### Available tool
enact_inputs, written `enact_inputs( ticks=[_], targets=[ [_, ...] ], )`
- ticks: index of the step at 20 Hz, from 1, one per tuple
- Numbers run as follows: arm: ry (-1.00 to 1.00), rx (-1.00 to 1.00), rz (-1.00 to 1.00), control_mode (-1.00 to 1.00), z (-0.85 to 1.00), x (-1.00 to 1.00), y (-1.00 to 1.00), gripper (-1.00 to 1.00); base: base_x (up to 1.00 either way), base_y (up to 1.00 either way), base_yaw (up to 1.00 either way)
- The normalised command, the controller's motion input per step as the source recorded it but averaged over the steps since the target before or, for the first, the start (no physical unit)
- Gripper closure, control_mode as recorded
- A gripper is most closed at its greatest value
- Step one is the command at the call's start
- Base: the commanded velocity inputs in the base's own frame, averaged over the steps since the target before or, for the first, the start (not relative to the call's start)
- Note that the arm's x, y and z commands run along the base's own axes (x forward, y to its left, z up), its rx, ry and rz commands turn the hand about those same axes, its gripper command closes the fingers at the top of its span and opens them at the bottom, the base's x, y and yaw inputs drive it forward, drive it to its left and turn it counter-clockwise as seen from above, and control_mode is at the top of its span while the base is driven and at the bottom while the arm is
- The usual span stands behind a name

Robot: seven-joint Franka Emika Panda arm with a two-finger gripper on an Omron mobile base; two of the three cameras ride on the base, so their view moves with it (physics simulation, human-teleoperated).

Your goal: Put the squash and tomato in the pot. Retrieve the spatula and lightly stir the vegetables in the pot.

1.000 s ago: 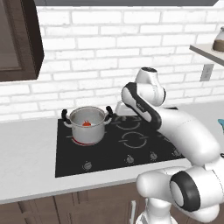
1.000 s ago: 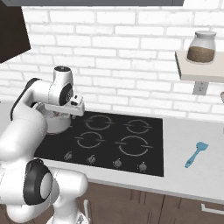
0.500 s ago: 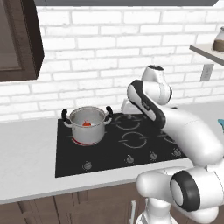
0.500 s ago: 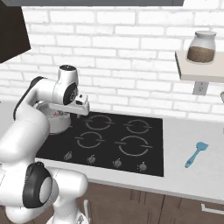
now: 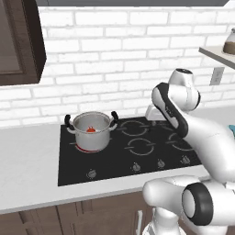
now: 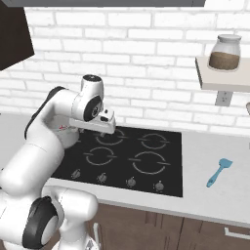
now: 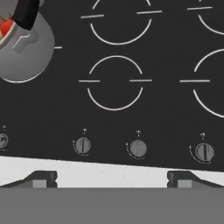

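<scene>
Claw (image 7: 112,178): fully spread, empty, above the cooktop (image 5: 137,151).
Pot (image 5: 92,131): on left burner, at 10 o'clock in hand view.
Tomato (image 5: 91,129): inside pot.
Spatula (image 6: 218,172): flat on counter (image 6: 215,195), at 3 o'clock of cooktop.

Tomato (image 5: 91,130) in pot (image 5: 91,133) on cooktop (image 6: 122,163) (spatula (image 6: 218,172) right, on counter (image 6: 210,195))

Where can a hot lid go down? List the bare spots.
The four burner rings right of the pot lie bare, as does the counter between the stove and the spatula. It is crowded at the pot's own burner.
</scene>
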Motion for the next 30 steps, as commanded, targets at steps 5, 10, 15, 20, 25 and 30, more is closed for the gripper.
enact_inputs(
  ticks=[5,10,15,20,25,30],
  targets=[
    [0.00,-0.06,-0.09,-1.00,0.00,-0.31,-0.72,-1.00,0.00,0.00,0.00],
    [0.00,-0.07,-0.09,-1.00,-0.01,-0.23,-0.85,-1.00,0.00,0.00,0.00],
    [0.00,-0.02,-0.09,-1.00,-0.02,-0.03,-0.93,-1.00,0.00,0.00,0.00],
    [0.00,0.00,-0.07,-1.00,-0.01,0.00,-0.98,-1.00,0.00,0.00,0.00],
    [0.00,0.00,-0.05,-1.00,-0.09,0.00,-0.91,-1.00,0.00,0.00,0.00],
    [0.00,0.00,-0.08,-1.00,-0.17,0.00,-0.73,-1.00,0.00,0.00,0.00]
  ],
)
